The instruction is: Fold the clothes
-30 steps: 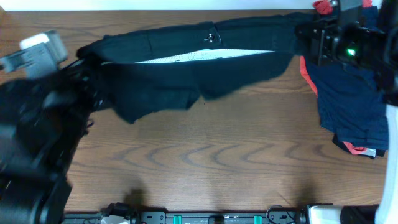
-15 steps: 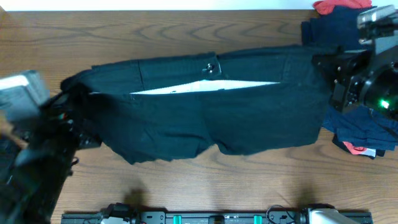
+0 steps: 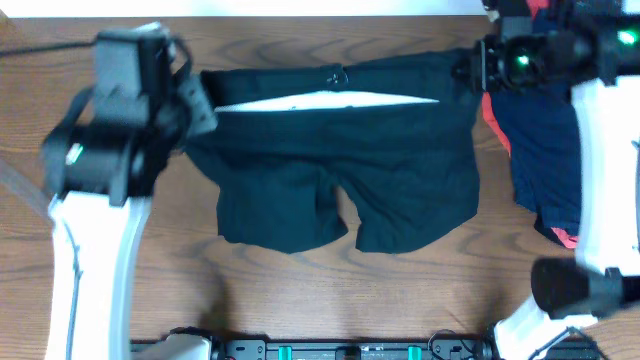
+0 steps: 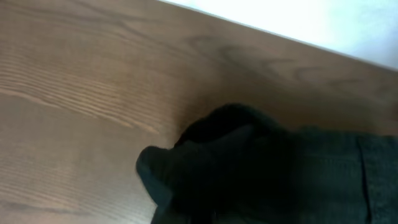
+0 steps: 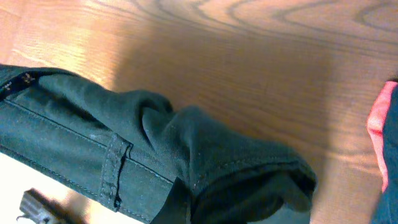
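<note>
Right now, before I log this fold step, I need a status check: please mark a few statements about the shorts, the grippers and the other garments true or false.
1. The black shorts lie spread out, not yet folded. True.
2. Their light inner waistband is hidden. False: it shows along the top edge.
3. The navy garments sit at the table's right side. True.
4. Both grippers hang clear of the shorts. False: the left gripper and the right gripper are each shut on a waist corner.
</note>
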Controlling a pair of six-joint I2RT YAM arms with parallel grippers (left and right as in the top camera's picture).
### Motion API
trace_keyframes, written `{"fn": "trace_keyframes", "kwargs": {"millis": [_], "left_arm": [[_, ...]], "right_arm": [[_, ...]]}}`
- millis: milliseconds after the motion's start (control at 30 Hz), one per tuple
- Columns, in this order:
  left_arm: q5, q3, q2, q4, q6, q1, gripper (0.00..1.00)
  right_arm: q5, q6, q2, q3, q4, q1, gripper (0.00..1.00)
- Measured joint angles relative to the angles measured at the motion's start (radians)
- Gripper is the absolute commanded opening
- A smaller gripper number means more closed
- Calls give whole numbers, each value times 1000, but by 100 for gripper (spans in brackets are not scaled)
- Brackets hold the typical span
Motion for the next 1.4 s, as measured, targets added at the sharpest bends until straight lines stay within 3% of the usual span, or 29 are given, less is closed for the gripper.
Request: {"fn": "trace_keyframes", "kwargs": {"millis": [400,433,467,500,533,567,700,867,1133,1400], "left_arm": [[-81,-1,453,357,0,1,6],[-88,-1,481,396,0,2,13],[-98,-2,512,448,3,3,39],[-110,-2,540,499,4,5,59],[-123,-3,567,547,3,8,79],[-137,-3,593,608,3,14,96],[-171,-5,665,765,16,38,98],[-185,-5,660,761,37,42,98],[-183,-5,579,401,56,39,98],[-89,-7,538,16,55,39,98]], "right_arm": [[50,-11,395,-3,451,12,3],[58,-13,427,-5,510,17,17],[67,-12,462,-5,587,23,47],[78,-8,487,-6,641,28,78],[87,-11,510,-6,699,31,98],[94,-11,536,-7,761,34,99],[106,-13,591,-11,917,47,99],[108,-10,585,-11,931,76,99],[105,6,549,-9,604,90,99],[105,-5,518,-10,250,91,99]]}}
